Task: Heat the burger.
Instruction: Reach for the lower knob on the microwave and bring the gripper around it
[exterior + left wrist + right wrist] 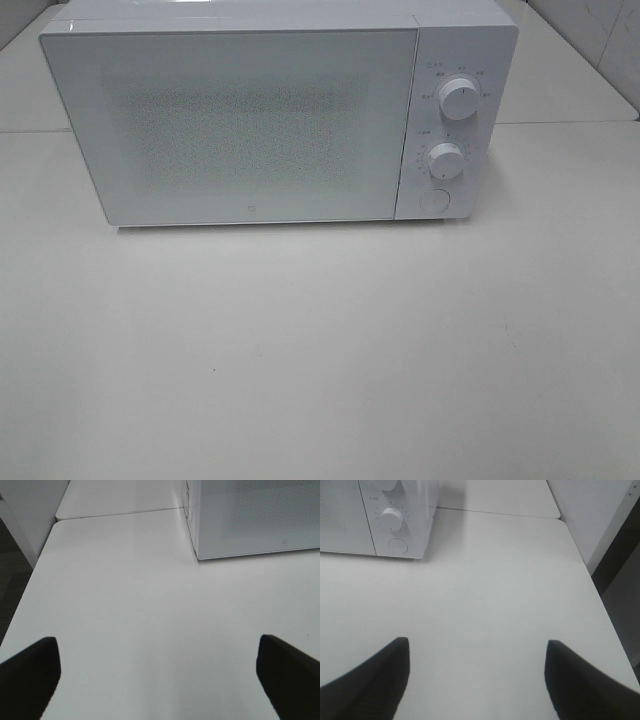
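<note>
A white microwave [260,115] stands at the back of the white table [320,350] with its door shut. It has two round knobs, upper [458,99] and lower [446,160], and a round button [433,200] on its right panel. The burger is not in view in any frame. My left gripper [157,680] is open and empty over bare table, with the microwave's left front corner [197,555] ahead of it. My right gripper [477,680] is open and empty, with the microwave's control panel [395,525] ahead. Neither gripper shows in the exterior high view.
The table's left edge [30,585] drops to a dark floor in the left wrist view. Its right edge [600,605] shows in the right wrist view, beside a white wall panel [590,510]. A seam between table tops [495,514] runs behind the microwave.
</note>
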